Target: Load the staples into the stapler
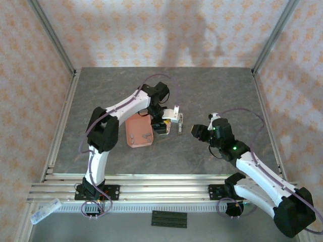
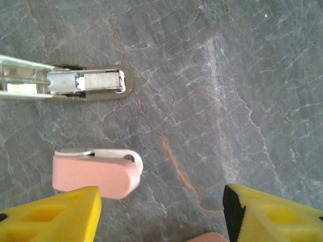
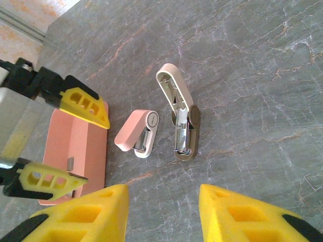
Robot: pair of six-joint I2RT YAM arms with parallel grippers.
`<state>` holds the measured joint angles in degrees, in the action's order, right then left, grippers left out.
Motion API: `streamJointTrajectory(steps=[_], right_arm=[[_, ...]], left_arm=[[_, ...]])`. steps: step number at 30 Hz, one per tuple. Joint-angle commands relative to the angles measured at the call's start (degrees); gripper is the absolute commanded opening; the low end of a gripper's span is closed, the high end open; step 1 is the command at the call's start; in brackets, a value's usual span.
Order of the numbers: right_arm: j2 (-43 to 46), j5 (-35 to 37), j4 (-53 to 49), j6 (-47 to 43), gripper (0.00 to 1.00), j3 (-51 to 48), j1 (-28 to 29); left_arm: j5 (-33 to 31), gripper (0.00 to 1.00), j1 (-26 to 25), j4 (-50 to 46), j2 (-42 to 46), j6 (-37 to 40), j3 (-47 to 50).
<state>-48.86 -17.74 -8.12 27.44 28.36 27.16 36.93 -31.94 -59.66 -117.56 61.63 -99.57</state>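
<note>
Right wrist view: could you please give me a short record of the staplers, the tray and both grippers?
open stapler: lid swung open, staples in its channel
pink stapler: closed, lying beside the open stapler, not touching it
tray: some grey strips on it
left gripper: jaws open, nothing between them, at the tray
right gripper: jaws open, nothing between them, facing both staplers
</note>
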Motion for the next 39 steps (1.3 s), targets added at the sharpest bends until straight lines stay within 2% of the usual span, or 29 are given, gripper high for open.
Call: streamJointTrajectory(steps=[1,5,10,17,20,24,29,39], right_arm=[[0.7,-0.2,0.6,1.1,0.41,0.4,-0.3],[-0.1,-0.8,0.4,2.0,0.41,1.5,-0.3],[-4.4,-2.2,0.9,3.8,0.41,4.5,0.4],[-15.9,-2.6,2.4,3.8,0.41,11.7,4.8],[-22.1,-2.6,4.0,5.3,0.42,14.5,6.4],[-29.6,-3.1,7.3,8.8,0.42,16.7,7.6],[-37.3,-4.5,9.3,11.8,0.42,19.1,8.5],[-42.1,-5.0,11.0,13.5,0.41,21.4,9.2]], left_arm=[[-2.0,0.67,-0.1,8.4,7.6,-10.0,6.2],[-7.4,0.7,0.2,23.2,18.1,-23.6,17.8],[-11.0,0.72,1.1,42.1,31.9,-39.4,33.8],[-22.3,0.74,1.2,57.2,42.5,-54.2,49.0],[-24.3,0.74,1.2,62.9,45.3,-59.4,55.1],[-25.0,0.75,1.2,66.4,47.2,-61.4,60.0],[-25.3,0.75,1.2,65.6,47.6,-60.9,61.4],[-24.5,0.75,1.2,66.2,46.4,-59.2,61.4]])
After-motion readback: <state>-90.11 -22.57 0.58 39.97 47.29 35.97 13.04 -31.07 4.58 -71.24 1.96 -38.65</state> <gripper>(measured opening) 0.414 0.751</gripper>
